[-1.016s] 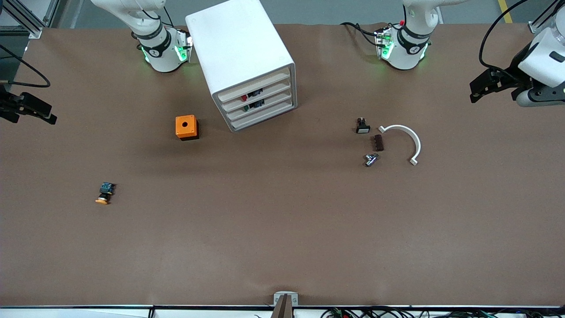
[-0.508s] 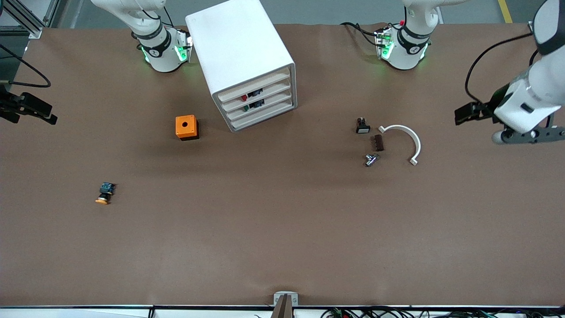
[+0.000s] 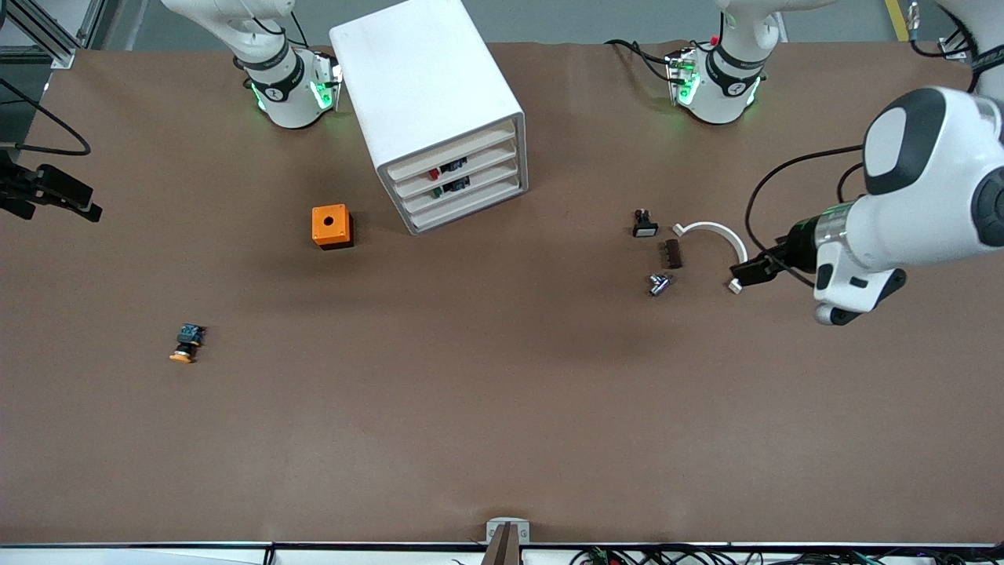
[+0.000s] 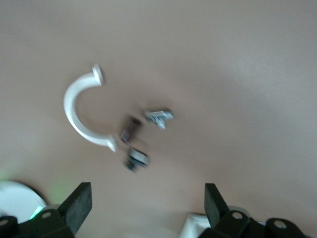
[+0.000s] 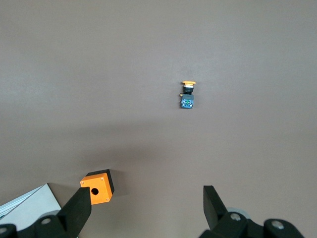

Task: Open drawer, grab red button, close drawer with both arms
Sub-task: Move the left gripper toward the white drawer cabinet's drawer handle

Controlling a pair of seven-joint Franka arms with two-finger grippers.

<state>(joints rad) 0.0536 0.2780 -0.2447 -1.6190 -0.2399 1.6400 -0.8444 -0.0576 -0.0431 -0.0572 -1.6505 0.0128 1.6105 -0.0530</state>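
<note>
The tall white cabinet [image 3: 427, 94] stands between the arm bases, and all its drawers [image 3: 459, 176] are pushed in. The red-capped button [image 3: 433, 173] shows in the gap above an upper drawer, with a green-capped one [image 3: 436, 192] in the gap below it. My left gripper [image 3: 751, 271] is open and empty, up over the end of a white curved piece [image 3: 725, 243]; its fingers [image 4: 79, 206] frame bare table in the left wrist view. My right gripper [image 3: 59, 195] is open and empty, waiting over the right arm's end of the table.
An orange box with a round hole [image 3: 332, 226] sits beside the cabinet. A yellow-orange-capped button [image 3: 185, 344] lies nearer the camera. By the curved piece lie a small black-and-white part [image 3: 644, 225], a brown block [image 3: 671, 253] and a metal part [image 3: 659, 283].
The left arm has swung in from the table's end toward the middle, bringing its gripper over the curved piece. The right arm has not moved.
</note>
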